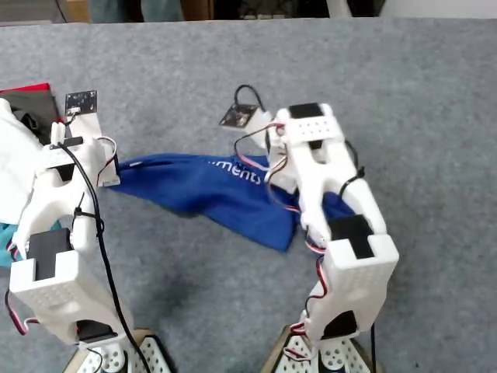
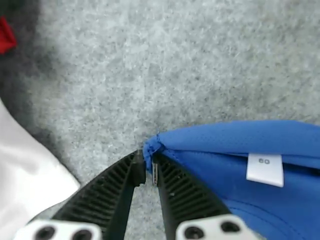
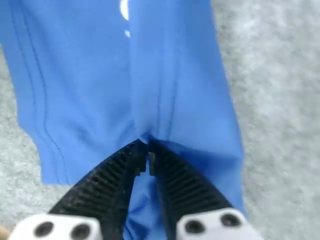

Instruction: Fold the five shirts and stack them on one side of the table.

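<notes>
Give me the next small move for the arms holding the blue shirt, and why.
Probably keep the left gripper still, and let the right one set its fold down and open. The left gripper is shut on an edge of the blue shirt near its white label, the right gripper on a bunched fold, and the shirt lies rumpled on the grey table.

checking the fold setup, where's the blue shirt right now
In the high view the blue shirt is stretched over the middle of the table, one corner pinched in the left tool, its other end in the right tool.
</notes>
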